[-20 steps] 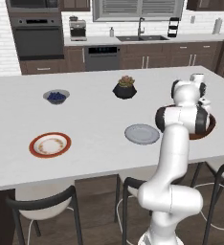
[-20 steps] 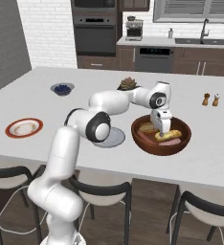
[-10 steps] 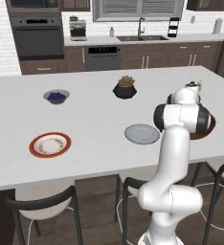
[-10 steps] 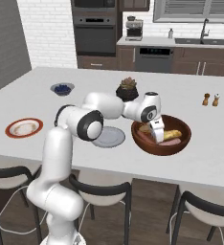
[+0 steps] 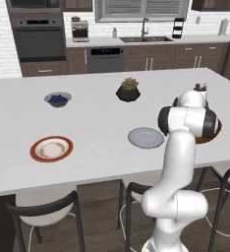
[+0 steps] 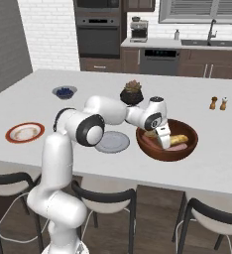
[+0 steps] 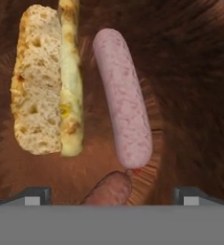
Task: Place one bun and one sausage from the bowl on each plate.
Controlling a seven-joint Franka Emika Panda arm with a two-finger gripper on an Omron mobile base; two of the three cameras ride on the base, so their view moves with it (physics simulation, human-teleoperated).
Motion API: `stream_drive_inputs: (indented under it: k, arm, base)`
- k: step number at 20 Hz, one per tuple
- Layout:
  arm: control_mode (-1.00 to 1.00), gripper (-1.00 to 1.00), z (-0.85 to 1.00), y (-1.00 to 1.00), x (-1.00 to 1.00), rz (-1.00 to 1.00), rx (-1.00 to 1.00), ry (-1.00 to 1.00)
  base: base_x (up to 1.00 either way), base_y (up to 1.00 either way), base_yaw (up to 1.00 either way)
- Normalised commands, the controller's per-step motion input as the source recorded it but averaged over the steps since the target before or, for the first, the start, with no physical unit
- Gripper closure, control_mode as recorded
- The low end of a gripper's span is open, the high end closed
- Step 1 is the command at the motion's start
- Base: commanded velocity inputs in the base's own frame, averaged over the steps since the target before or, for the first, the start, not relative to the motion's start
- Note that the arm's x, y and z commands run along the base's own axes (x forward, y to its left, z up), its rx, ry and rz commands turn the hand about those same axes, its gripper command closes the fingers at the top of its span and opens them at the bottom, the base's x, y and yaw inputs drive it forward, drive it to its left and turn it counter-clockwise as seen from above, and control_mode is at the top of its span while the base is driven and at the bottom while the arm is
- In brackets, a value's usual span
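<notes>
Hand view looks straight down into the bowl (image 7: 190,72): a pale pink sausage (image 7: 123,98) lies lengthwise at the centre, a split bun (image 7: 47,81) sits beside it at upper left, and the rounded end of a darker, browner sausage (image 7: 111,189) pokes in at the bottom, touching the pink one's tip. The claw (image 7: 109,196) is spread wide and grasping nothing, its two tips showing at lower left and lower right, with the browner sausage's end between them.

In the right base view the bowl (image 6: 167,149) sits right of centre on the white surface (image 6: 212,158), with the claw (image 6: 162,141) dipped inside it. Just left of the bowl is the grey plate (image 6: 112,142), bare; the red-rimmed plate (image 6: 25,132) lies well apart at the left edge, seemingly bare too.

By my reading the task is at its very start: no food has reached either plate, and two buns and two sausages remain to be moved.
</notes>
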Motion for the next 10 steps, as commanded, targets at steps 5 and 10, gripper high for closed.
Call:
stream_drive_inputs:
  k: [5, 10]
  arm:
    - [-1.0, -1.0, 0.13, -0.04, 0.4, 0.0, 0.0, 0.0]
    - [-1.0, -1.0, -0.15, -0.08, 0.25, 0.07, -0.01, 0.04]
  base:
    - [0.0, 0.0, 0.0]
    - [0.0, 0.0, 0.0]
